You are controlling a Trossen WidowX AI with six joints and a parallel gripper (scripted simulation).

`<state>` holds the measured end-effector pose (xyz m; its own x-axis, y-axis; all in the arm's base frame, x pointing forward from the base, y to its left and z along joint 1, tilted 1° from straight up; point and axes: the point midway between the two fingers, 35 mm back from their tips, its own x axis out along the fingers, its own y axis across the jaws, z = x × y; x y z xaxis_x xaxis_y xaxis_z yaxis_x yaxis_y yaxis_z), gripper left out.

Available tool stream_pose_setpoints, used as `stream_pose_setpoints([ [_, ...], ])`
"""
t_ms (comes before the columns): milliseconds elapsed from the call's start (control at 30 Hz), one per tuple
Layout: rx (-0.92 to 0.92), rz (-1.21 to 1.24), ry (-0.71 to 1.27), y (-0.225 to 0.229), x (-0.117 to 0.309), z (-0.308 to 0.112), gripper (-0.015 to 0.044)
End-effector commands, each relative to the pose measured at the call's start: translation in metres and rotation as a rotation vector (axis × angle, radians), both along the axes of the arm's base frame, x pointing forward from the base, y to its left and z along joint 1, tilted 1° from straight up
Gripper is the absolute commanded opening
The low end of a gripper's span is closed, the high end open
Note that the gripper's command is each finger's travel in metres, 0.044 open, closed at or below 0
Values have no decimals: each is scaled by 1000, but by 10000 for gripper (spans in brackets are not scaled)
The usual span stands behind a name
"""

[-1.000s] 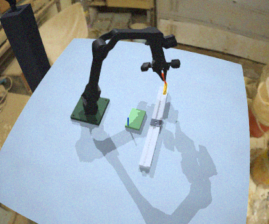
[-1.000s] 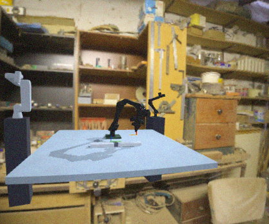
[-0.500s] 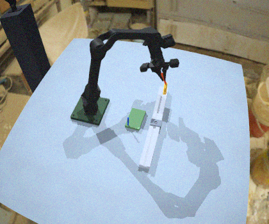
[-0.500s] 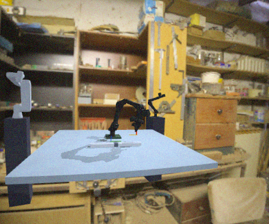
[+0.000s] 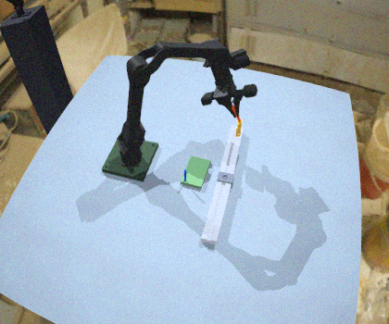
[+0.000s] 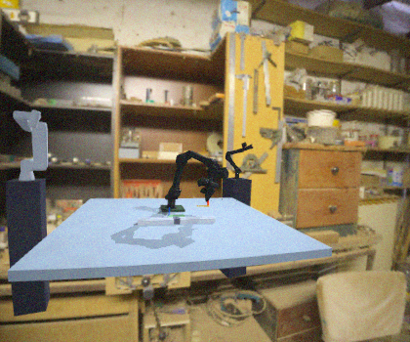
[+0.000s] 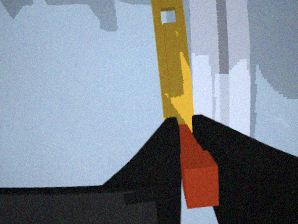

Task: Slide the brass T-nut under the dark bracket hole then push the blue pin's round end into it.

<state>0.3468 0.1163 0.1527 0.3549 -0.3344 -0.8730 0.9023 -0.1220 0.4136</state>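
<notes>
Seen from above, the desk (image 5: 94,278) (image 6: 173,274) (image 7: 75,100) first gives us the near end of the aluminum rail (image 5: 213,222) (image 6: 148,222) (image 7: 237,100). The rail runs away from the near edge towards the far edge, nearer the right edge than the left, slot upward, so we judge that the nut can enter from above and slide lengthwise. The dark bracket (image 5: 230,179) (image 6: 177,221) sits across it partway along, its hole over the slot, marking where the nut must stop.

Left of the bracket, towards the left edge, lies the green tray (image 5: 198,167) (image 6: 178,216). It bears the blue pin (image 5: 185,175) (image 6: 169,211), upright at the tray's near left corner; we see nothing else in it. Standing up, the pin should be easy to grip later. Which end is round, we cannot tell. Still nearer the left edge, the green base plate (image 5: 110,168) (image 6: 179,210) carries the arm.

Farthest from us, by the rail's end towards the far edge, the hand (image 5: 235,114) (image 6: 207,200) (image 7: 184,125) is closed on the orange handle (image 5: 236,114) (image 6: 208,202) (image 7: 200,182). The brass T-nut (image 5: 239,129) (image 6: 202,205) (image 7: 172,55) hangs from it outside the slot, its length roughly along the rail. We judge that this grip leaves the nut free to be tipped under the lips; a slightly skewed entry could jam it or twist the handle.
</notes>
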Motion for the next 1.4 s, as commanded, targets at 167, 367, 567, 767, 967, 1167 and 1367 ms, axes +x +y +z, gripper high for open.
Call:
stream_pose_setpoints([
  [167,-6,-8,-30,0,-2,-2,-150],
  [367,-8,-7,-49,0,-4,-2,-150],
  [567,-10,-9,-68,0,-5,-3,-150],
  [767,-11,-13,-89,0,-6,-3,-150],
  [967,-12,-16,-110,0,-8,-4,-150],
  [1167,-13,-19,-130,1,-9,-4,-150],
  [1367,-13,-22,-151,1,-11,-5,-150],
])
